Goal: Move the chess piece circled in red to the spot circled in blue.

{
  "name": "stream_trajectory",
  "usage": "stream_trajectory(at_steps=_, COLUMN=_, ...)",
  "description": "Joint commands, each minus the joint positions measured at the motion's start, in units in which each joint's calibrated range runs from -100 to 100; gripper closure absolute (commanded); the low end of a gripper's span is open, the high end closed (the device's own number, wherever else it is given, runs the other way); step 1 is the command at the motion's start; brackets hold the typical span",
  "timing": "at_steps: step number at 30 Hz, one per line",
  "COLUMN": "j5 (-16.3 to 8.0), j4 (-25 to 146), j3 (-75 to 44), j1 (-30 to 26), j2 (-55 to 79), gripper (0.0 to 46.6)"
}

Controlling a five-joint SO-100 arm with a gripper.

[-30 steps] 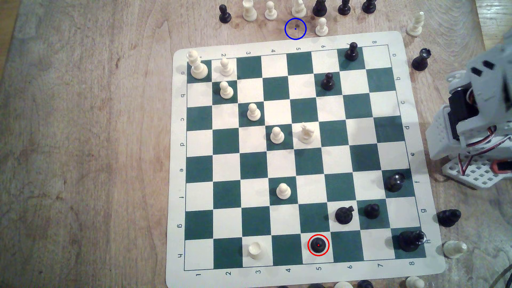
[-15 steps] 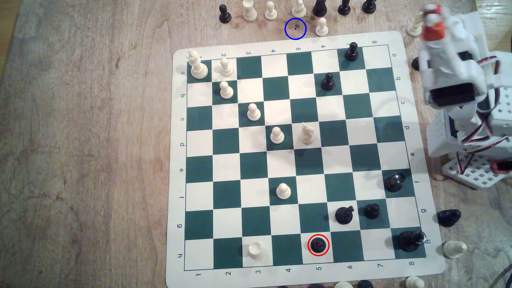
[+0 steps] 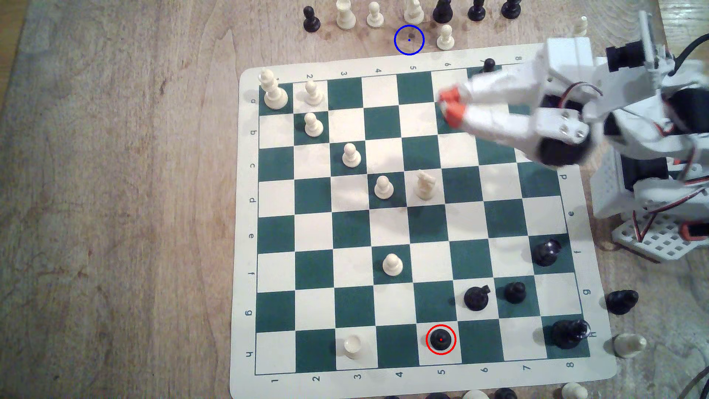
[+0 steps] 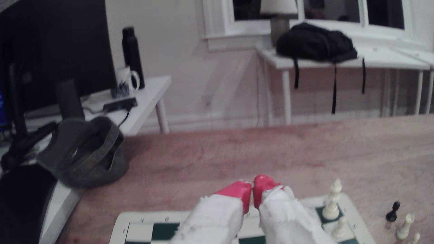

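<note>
The chess piece (image 3: 441, 339), a small black pawn ringed in red, stands on a white square in the board's nearest row in the exterior view. The spot (image 3: 409, 39), a blue ring on bare wood with a dark knot, lies just beyond the board's far edge. My gripper (image 3: 447, 104) hovers over the board's far right part, orange tips pointing to the exterior view's left, well away from the pawn. In the wrist view the gripper (image 4: 253, 188) has its red fingertips (image 4: 237, 191) pressed together with nothing between them.
A white pawn (image 3: 445, 37) stands just right of the spot, under a row of captured pieces (image 3: 375, 15). A black knight (image 3: 475, 297) and a black pawn (image 3: 514, 292) stand near the circled pawn. The arm's base (image 3: 652, 230) sits off the board's right side.
The arm has swung from beside the board's right edge out over its far right corner, tips now leftward. It now covers a black pawn there. No piece has moved.
</note>
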Motion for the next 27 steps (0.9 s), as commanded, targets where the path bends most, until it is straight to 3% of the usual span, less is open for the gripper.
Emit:
stream_trajectory(at_steps=1, j5=0.63, j4=8.34, j3=-7.88, j1=-6.76, j2=4.39, gripper=45.7)
stream_trajectory(at_steps=4, j5=0.68, j4=11.21, j3=-11.06, j1=-11.61, j2=11.94, gripper=39.3)
stream_trajectory(at_steps=9, j5=-0.20, j4=16.61, j3=-14.05, j1=-18.10, j2=21.36, gripper=35.5)
stream_trajectory(at_steps=17, j5=-0.49, j4=17.43, j3=-23.21, j1=-25.61, j2=47.00, gripper=36.2)
stream_trajectory(at_steps=21, j5=-0.49, j4=14.89, j3=-25.65, j1=-27.25, j2=56.08, gripper=33.8)
stream_trajectory(at_steps=27, j5=-0.49, j4=12.68, j3=-29.55, j1=-28.50, j2=66.02, gripper=34.1)
